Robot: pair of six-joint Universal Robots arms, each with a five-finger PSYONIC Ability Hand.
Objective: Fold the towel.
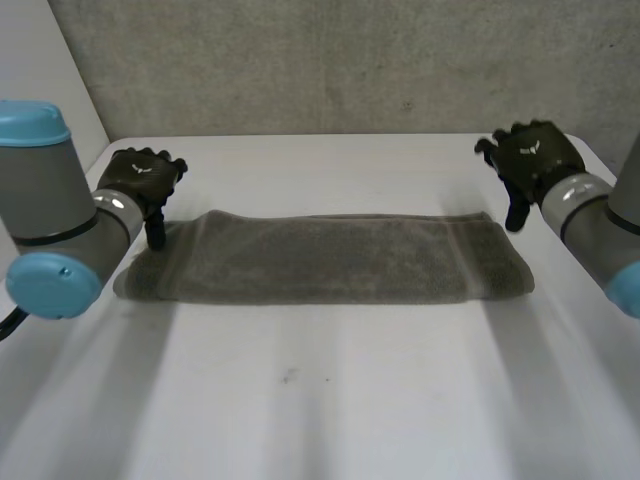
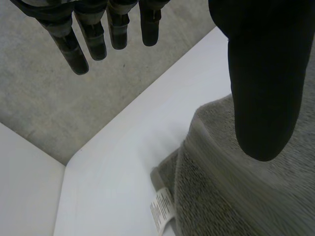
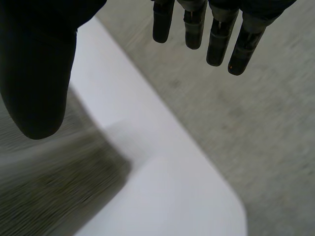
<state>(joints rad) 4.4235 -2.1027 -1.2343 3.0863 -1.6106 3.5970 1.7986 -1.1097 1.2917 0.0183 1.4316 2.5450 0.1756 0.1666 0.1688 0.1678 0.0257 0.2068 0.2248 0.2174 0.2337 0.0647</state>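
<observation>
A grey towel lies folded into a long band across the middle of the white table. My left hand hovers over the band's left end, open, its thumb hanging above the cloth's edge. In the left wrist view the straight fingers hold nothing, and the towel with its white label lies below the thumb. My right hand hangs open above the band's right end, apart from the cloth. In the right wrist view its fingers are straight and the towel's corner lies under the thumb.
A grey wall stands behind the table's far edge. The table's rounded far corner is close beside the right hand. Bare tabletop stretches in front of the towel.
</observation>
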